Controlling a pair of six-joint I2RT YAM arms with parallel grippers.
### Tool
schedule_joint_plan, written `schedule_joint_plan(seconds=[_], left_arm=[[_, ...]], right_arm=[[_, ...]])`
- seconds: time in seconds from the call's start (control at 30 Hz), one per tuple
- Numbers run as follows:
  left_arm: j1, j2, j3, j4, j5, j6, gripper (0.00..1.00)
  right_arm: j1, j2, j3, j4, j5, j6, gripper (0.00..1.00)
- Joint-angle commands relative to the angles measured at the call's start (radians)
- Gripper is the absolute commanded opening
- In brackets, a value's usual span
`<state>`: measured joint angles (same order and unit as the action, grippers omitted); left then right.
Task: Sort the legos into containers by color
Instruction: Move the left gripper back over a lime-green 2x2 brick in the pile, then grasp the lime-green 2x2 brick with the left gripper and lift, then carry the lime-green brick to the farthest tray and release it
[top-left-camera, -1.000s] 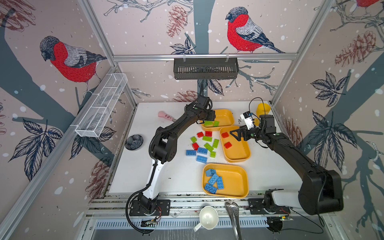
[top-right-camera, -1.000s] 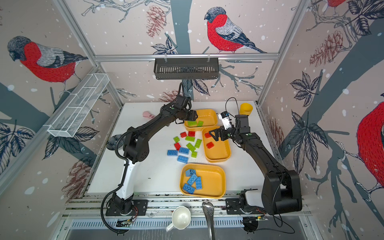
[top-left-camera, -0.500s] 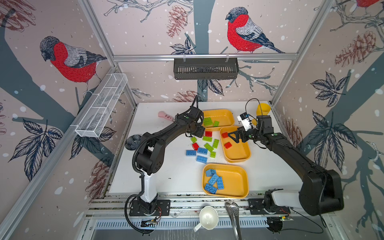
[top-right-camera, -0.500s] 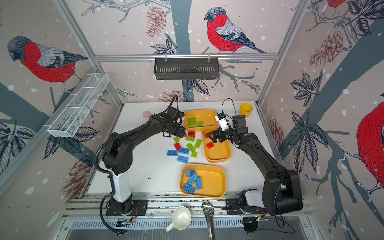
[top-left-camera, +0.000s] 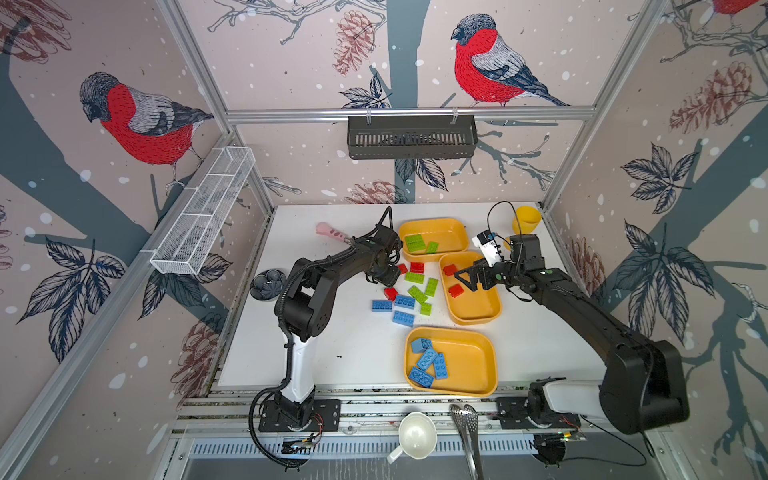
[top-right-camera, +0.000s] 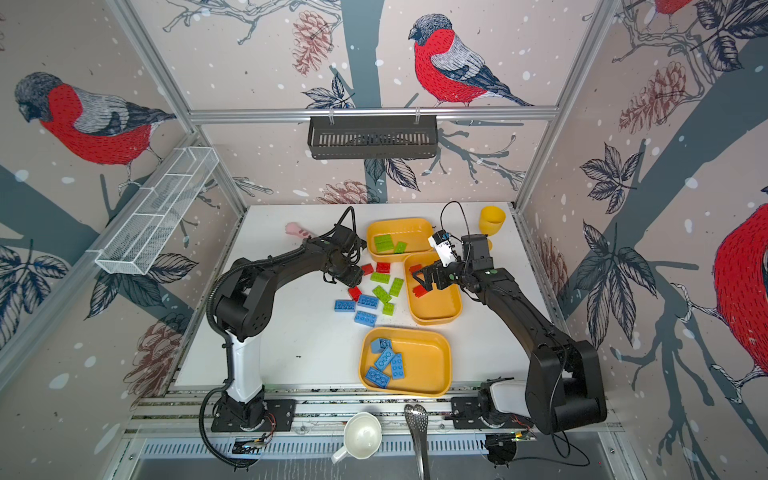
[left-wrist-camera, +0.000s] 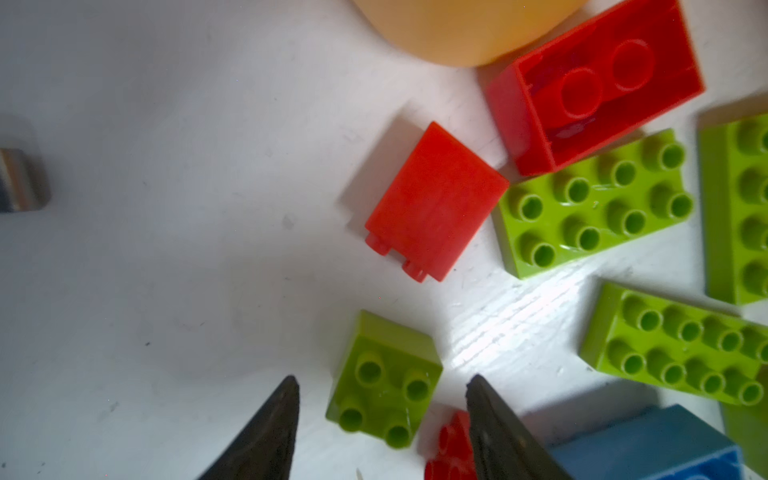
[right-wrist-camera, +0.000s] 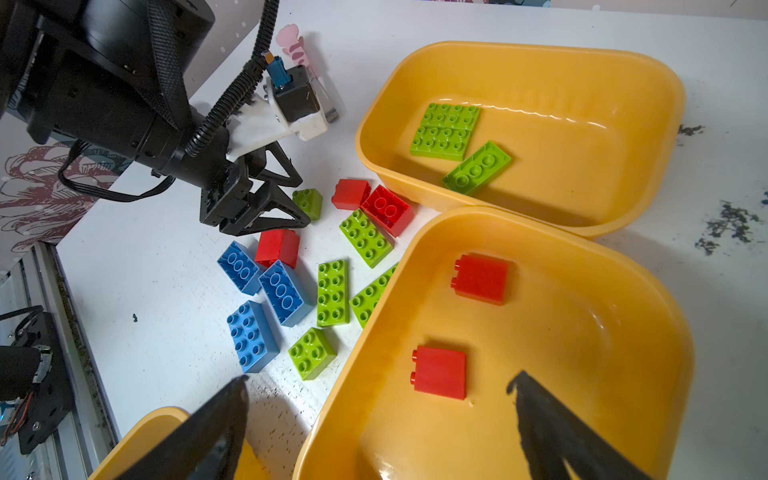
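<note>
We see the left gripper (left-wrist-camera: 382, 384) low over the white tabletop (left-wrist-camera: 145, 208), its jaws about half spread and straddling a small square lime-green four-stud plastic brick (left-wrist-camera: 384, 378). A gap shows on each side of that brick, so its fingers (left-wrist-camera: 266, 432) grip nothing. One finger has bare table on its outer side. The other stands just beside a small red studded brick (left-wrist-camera: 451, 440), partly hidden behind it, with a light blue brick (left-wrist-camera: 648, 444) near. Just ahead of the tips lies a red brick on its side (left-wrist-camera: 432, 203). Beyond it an upturned red brick (left-wrist-camera: 594, 87) sits close to the rounded corner of the far yellow-orange plastic tray (left-wrist-camera: 457, 29).

The right gripper (right-wrist-camera: 378, 380) hangs with jaws spread wide and empty above the middle yellow-orange tray (right-wrist-camera: 623, 332), where two sorted red bricks (right-wrist-camera: 482, 278) lie apart.

In both top views the far tray holds lime-green bricks (top-left-camera: 414, 243) and the near yellow-orange tray (top-left-camera: 469, 365) holds light blue bricks (top-left-camera: 428, 361). The loose legos (top-left-camera: 415, 277) cluster between the left gripper and the middle tray. The left part of the table lies open.
</note>
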<state>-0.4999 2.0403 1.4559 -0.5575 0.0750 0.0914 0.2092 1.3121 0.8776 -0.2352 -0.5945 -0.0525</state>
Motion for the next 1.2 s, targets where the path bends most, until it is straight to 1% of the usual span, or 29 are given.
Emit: schedule_joint_plan(seconds=[0.0, 0.07, 0.27, 0.37, 0.47, 0.57, 0.63, 0.7, 0.8, 1.0, 1.17], left_arm=[[0.0, 0.019, 0.001, 0.03, 0.003, 0.035, 0.61], [0.0, 0.031, 0.003, 0.031, 0.002, 0.041, 0.57], [0.0, 0.042, 0.005, 0.034, -0.007, 0.048, 0.37], [0.004, 0.037, 0.01, 0.031, -0.003, 0.047, 0.3], [0.003, 0.027, 0.033, -0.013, 0.0, 0.039, 0.28], [0.003, -0.011, 0.057, -0.045, 0.029, 0.014, 0.28], [0.003, -0.037, 0.077, -0.054, 0.062, -0.016, 0.28], [0.003, -0.068, 0.086, -0.03, 0.117, -0.058, 0.28], [-0.003, -0.084, 0.132, -0.014, 0.175, -0.107, 0.28], [-0.028, -0.021, 0.278, 0.023, 0.252, -0.163, 0.28], [-0.039, 0.116, 0.443, 0.063, 0.222, -0.207, 0.28]], right_arm=[[0.002, -0.01, -0.006, 0.0, 0.007, -0.007, 0.99], [0.002, -0.013, -0.008, -0.002, 0.009, -0.007, 0.99], [0.001, -0.014, -0.012, -0.007, 0.012, -0.01, 1.0], [0.002, -0.014, -0.012, -0.009, 0.012, -0.013, 0.99], [0.002, -0.017, -0.008, -0.016, 0.016, -0.017, 1.0], [0.001, -0.019, -0.007, -0.016, 0.019, -0.018, 0.99], [-0.001, -0.02, -0.005, -0.014, 0.019, -0.017, 0.99], [-0.001, -0.02, -0.006, -0.009, 0.018, -0.015, 0.99], [-0.002, -0.017, -0.001, -0.008, 0.019, -0.015, 0.99], [-0.01, -0.019, 0.004, -0.003, 0.022, -0.014, 0.99], [-0.017, -0.021, 0.003, 0.002, 0.028, -0.012, 0.99]])
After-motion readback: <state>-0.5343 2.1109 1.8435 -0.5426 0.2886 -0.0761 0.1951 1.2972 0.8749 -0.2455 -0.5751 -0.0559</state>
